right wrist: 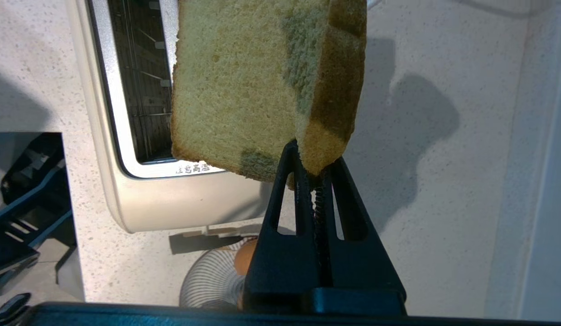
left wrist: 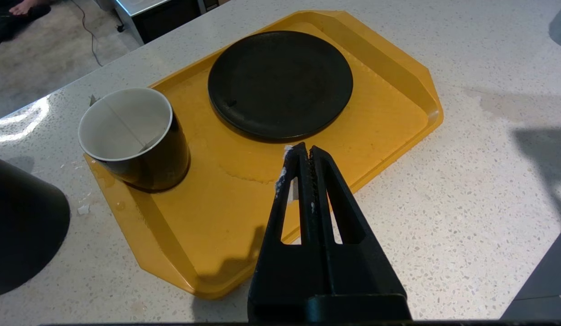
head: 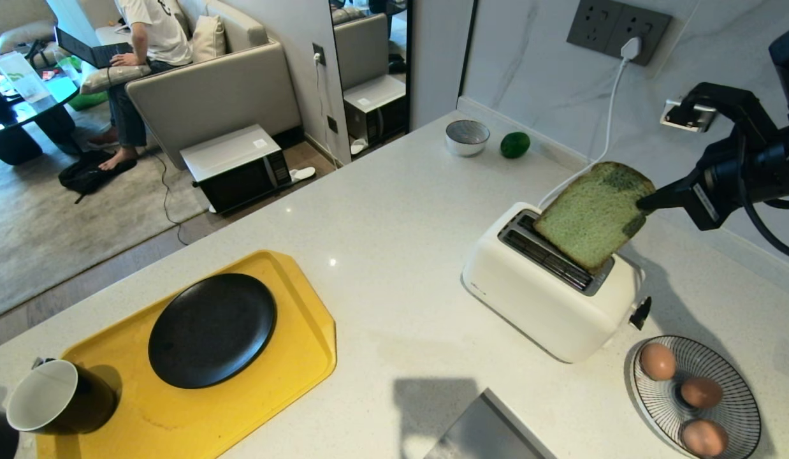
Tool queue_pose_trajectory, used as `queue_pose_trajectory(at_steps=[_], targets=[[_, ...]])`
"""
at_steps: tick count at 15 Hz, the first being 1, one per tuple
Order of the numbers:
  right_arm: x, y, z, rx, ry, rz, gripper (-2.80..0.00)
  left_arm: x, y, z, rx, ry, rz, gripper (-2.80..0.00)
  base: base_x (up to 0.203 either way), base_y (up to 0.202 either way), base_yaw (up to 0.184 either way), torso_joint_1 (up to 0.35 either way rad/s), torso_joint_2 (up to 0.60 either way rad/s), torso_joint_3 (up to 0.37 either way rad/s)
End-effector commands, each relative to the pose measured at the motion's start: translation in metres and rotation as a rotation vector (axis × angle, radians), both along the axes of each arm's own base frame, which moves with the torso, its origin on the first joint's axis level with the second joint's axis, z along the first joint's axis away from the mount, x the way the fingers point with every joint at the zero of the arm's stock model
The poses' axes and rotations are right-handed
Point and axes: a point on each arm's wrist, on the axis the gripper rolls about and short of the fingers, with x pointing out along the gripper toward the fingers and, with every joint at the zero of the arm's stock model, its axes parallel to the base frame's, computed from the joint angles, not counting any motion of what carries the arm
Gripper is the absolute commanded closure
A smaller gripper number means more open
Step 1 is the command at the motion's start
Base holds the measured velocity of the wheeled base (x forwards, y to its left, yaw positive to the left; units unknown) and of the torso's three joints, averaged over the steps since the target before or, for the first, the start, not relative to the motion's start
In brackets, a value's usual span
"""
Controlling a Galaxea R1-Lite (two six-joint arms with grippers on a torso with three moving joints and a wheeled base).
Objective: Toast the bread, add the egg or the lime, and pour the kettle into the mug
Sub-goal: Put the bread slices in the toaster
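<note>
Right tool (head: 643, 205), clamped on the bread (head: 592, 222) by one crust edge, holds the slice tilted with its lower corner just above the toaster (head: 547, 280) slots, its long axis not yet aligned with them; left tool (left wrist: 306, 151) closed, empty.

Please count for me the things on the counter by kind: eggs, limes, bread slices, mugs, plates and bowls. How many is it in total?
Eggs: 3
Lime: 1
Bread slice: 1, held over the counter
Mug: 1
Black plate: 1
Striped plate: 1
Grey bowl: 1
Total: 9
</note>
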Motion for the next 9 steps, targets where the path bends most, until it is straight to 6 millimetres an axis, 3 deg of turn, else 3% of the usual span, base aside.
queue_pose_trajectory(at_steps=[1, 6, 9], targets=[[0.0048, 0.0007, -0.0007, -0.018, -0.003, 0.018, 0.00, 0.0001, 0.0000, 0.0001, 0.000, 0.000, 0.001, 0.00, 0.000, 0.000, 0.000, 0.000, 0.00, 0.000], [0.0089, 0.0014, 0.0040, -0.021, -0.027, 0.024, 0.00, 0.0001, 0.0000, 0.0001, 0.000, 0.000, 0.002, 0.00, 0.000, 0.000, 0.000, 0.000, 0.00, 0.000], [0.0005, 0.0014, 0.0062, -0.014, -0.031, 0.049, 0.00, 0.0001, 0.0000, 0.0001, 0.000, 0.000, 0.001, 0.00, 0.000, 0.000, 0.000, 0.000, 0.00, 0.000]])
